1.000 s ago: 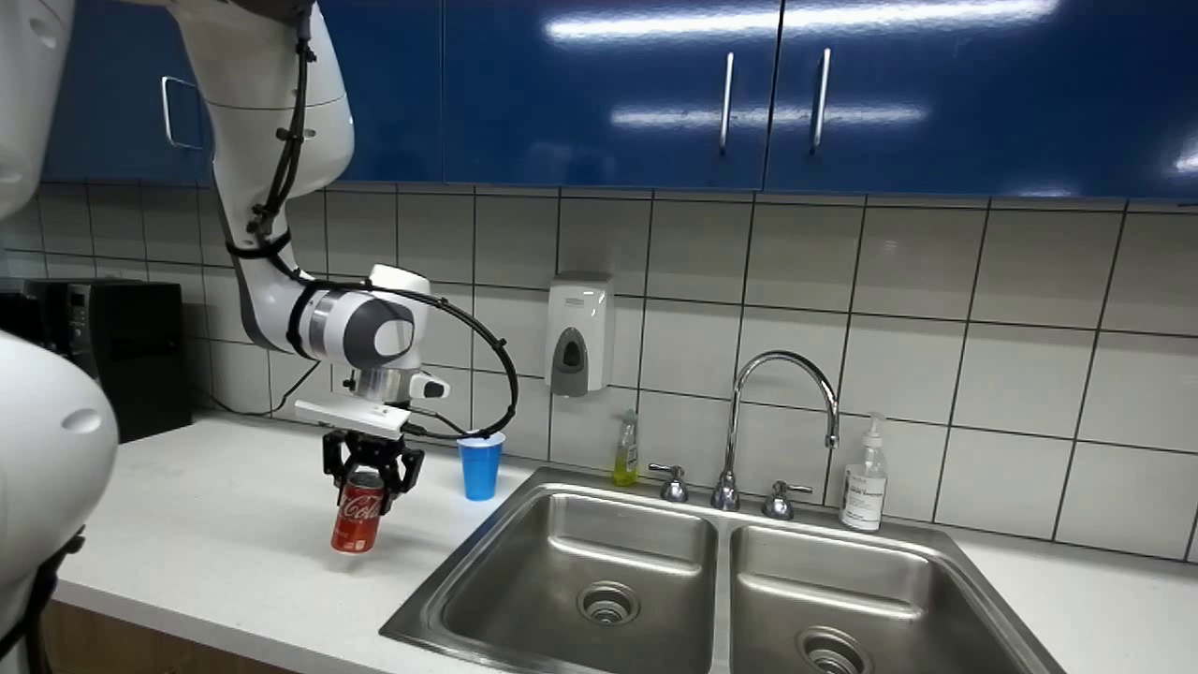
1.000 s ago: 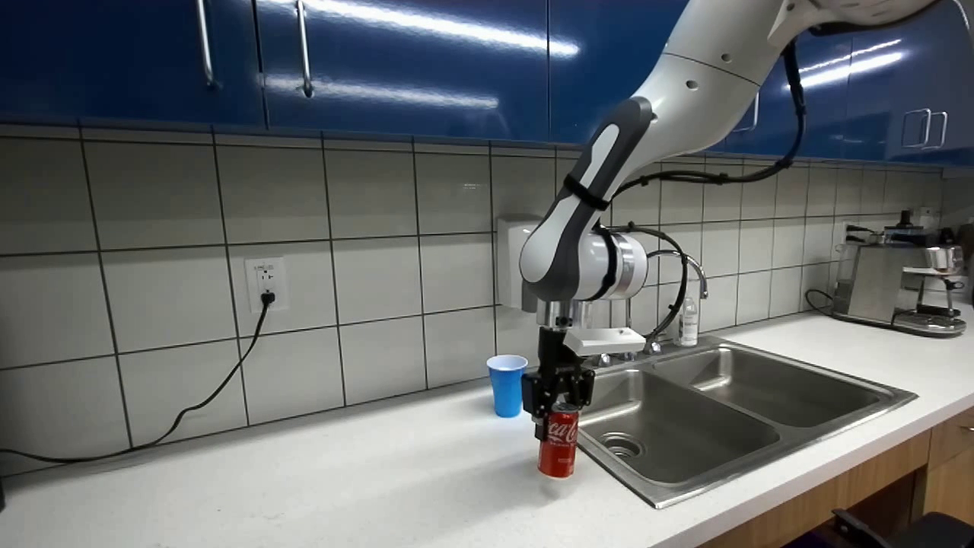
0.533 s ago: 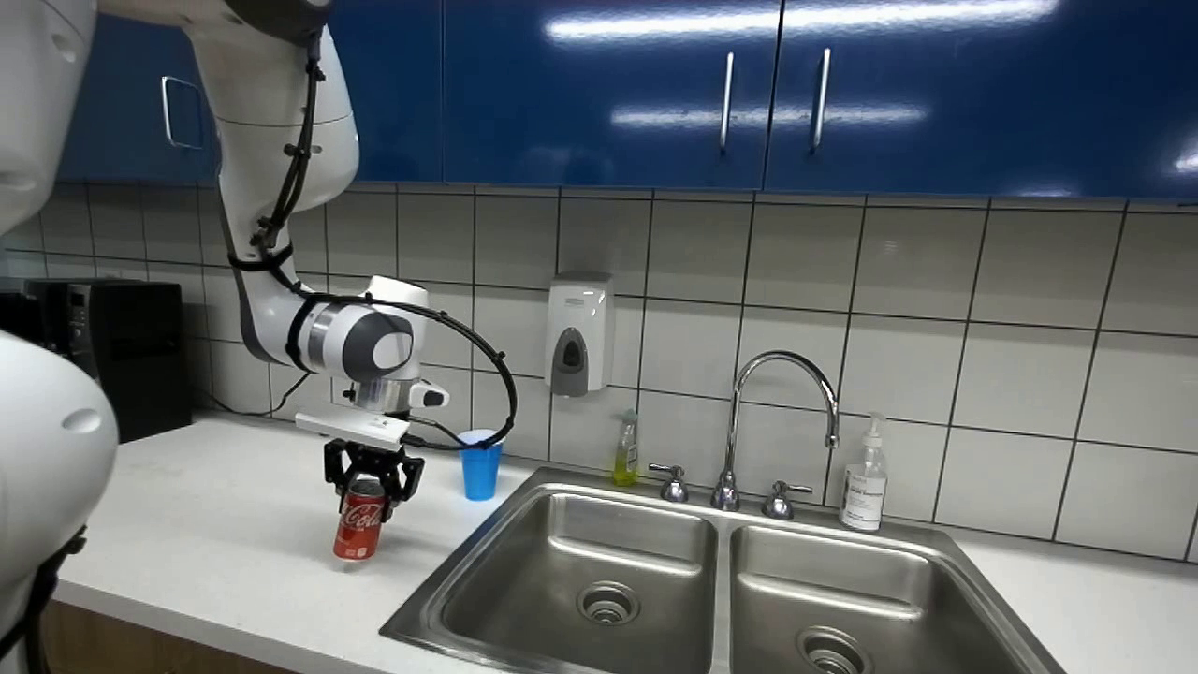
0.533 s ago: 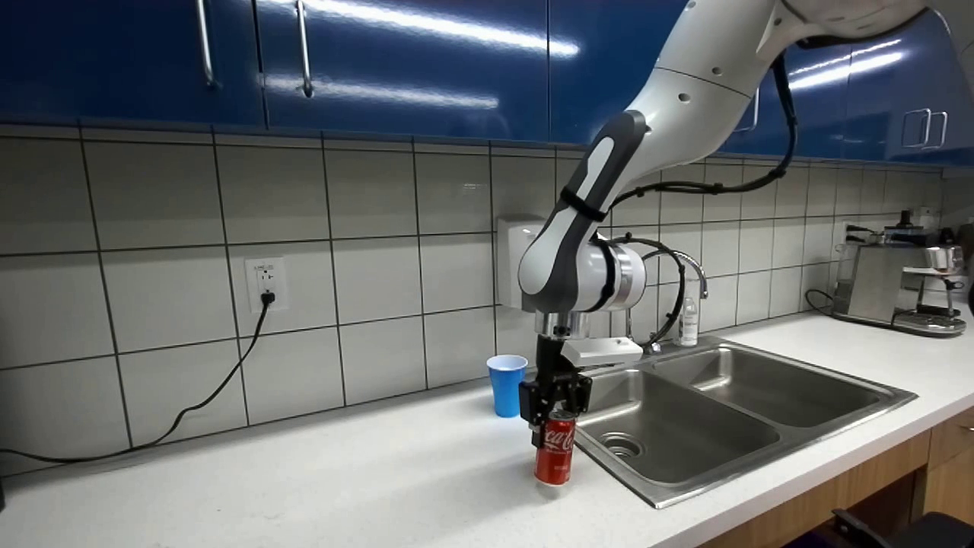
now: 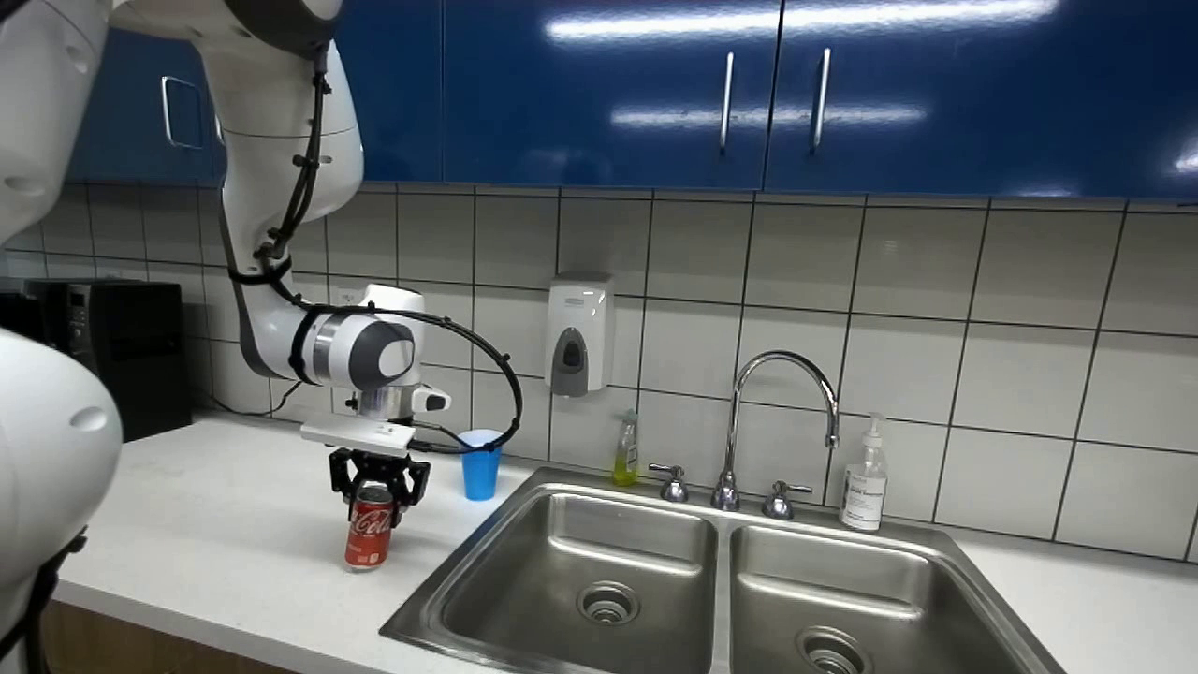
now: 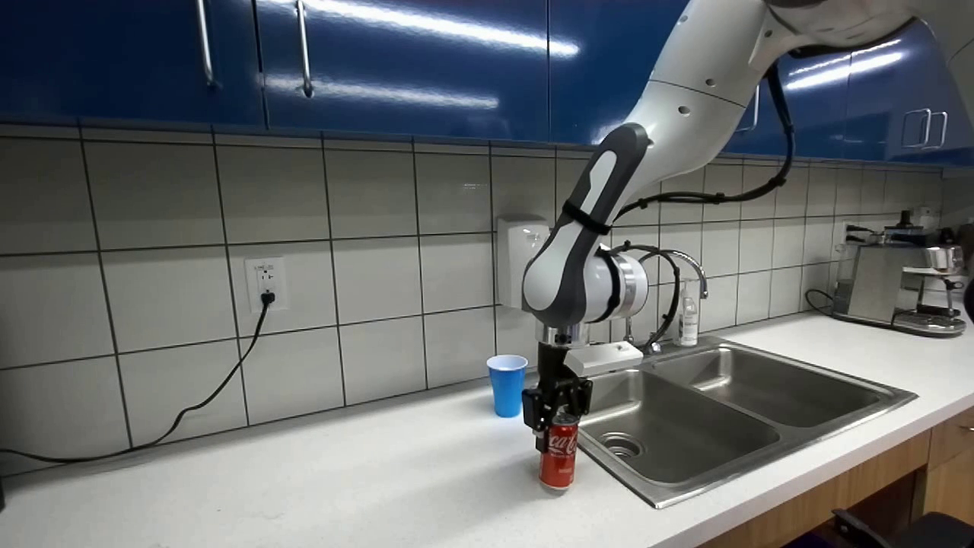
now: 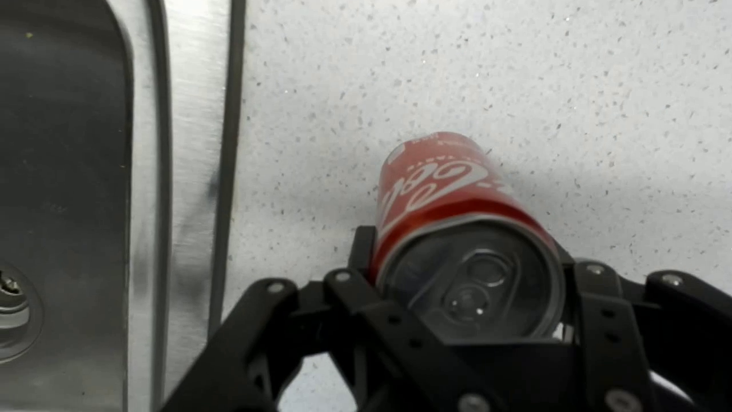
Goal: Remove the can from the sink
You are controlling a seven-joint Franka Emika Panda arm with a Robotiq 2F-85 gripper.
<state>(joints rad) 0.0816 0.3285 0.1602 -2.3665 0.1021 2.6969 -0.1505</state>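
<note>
Can [image 5: 368,543], clasped on both sides near its top by the gripper [image 5: 375,515], is near upright left of the sink [image 5: 721,599] in an exterior view, at or just above the counter [image 5: 215,524]; which, one cannot tell. The cup [image 5: 481,476] stands near the sink's back left corner, then come the yellow bottle [image 5: 626,459], the faucet [image 5: 731,440] and the pump bottle [image 5: 863,496] along the sink's back edge.

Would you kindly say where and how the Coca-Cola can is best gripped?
Take the Coca-Cola can, probably by its upper sidewall, from above, jaws on opposite sides, as the gripper holds it: it is roughly upright, lid up, and its round shape should suit opposed jaws.
</note>
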